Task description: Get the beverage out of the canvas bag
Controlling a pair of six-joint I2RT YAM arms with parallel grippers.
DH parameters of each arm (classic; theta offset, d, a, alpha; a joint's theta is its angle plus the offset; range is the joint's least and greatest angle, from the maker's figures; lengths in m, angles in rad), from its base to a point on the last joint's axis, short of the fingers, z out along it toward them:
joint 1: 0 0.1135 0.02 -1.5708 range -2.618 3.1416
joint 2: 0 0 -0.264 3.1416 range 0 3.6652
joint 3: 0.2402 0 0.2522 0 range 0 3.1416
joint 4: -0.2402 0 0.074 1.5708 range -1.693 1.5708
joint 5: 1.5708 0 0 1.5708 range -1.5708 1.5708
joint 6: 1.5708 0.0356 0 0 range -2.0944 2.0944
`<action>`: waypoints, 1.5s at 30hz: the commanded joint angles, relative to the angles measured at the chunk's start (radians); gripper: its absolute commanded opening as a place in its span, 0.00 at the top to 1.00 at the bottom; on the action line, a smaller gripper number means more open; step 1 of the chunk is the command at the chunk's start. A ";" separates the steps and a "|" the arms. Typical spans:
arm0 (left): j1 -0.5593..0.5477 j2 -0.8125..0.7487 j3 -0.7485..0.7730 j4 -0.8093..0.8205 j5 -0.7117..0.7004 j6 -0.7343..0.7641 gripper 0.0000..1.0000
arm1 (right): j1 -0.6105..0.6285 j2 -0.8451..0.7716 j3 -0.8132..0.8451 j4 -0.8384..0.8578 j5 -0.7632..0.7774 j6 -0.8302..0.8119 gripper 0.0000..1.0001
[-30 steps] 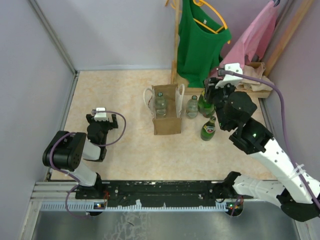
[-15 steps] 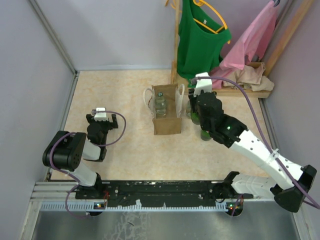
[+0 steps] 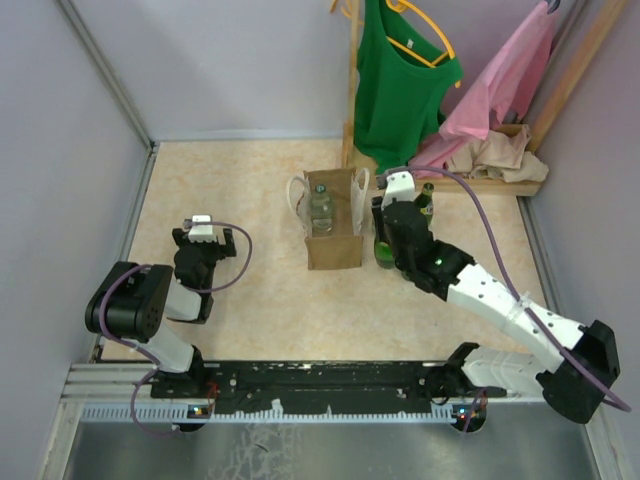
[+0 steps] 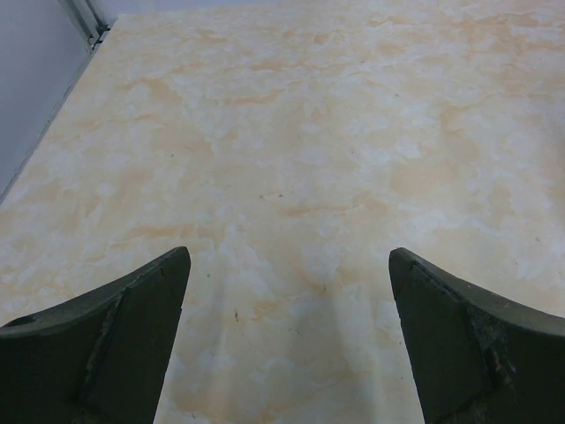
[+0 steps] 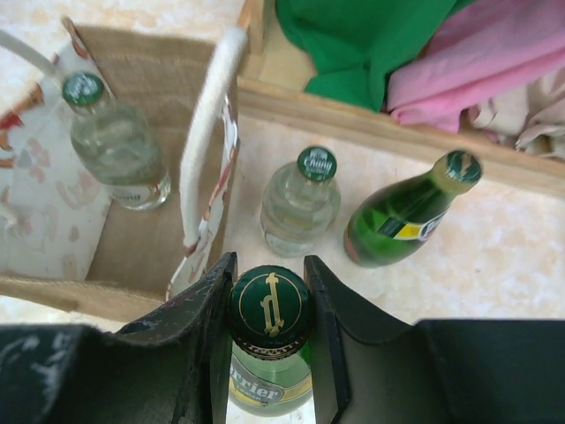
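The tan canvas bag [image 3: 334, 250] stands mid-table with white handles and shows in the right wrist view [image 5: 146, 252]. A clear bottle with a green cap [image 3: 320, 206] stands inside it [image 5: 116, 146]. My right gripper [image 3: 384, 238] is just right of the bag, and its jaws [image 5: 269, 261] are shut on the cap of a green Perrier bottle [image 5: 269, 309] held in the air outside the bag. My left gripper [image 3: 201, 240] is open and empty over bare table [image 4: 287, 265], far left of the bag.
A second clear bottle [image 5: 300, 201] and a leaning green bottle [image 5: 402, 214] stand just beyond the held one. A wooden rack base [image 3: 480, 182] with a green shirt [image 3: 400, 80] and pink garment [image 3: 505, 85] is behind. Grey walls enclose the table.
My right arm swung left and down from beside the rack to the bottles next to the bag, and its jaws stayed closed on the green bottle's cap. The left arm has not moved.
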 commanded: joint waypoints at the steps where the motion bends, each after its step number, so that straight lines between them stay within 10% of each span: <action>1: 0.005 -0.001 0.012 0.012 0.010 -0.007 0.00 | -0.034 -0.009 -0.047 0.252 -0.049 0.070 1.00; 32: 0.005 0.000 0.012 0.013 0.009 -0.008 0.00 | -0.045 0.016 -0.329 0.623 -0.022 0.036 1.00; 41: 0.005 0.000 0.012 0.013 0.010 -0.008 0.00 | -0.045 -0.001 -0.330 0.567 0.000 0.035 0.25; 45: 0.005 0.000 0.012 0.013 0.009 -0.008 0.00 | -0.045 -0.008 -0.315 0.563 0.002 0.022 0.21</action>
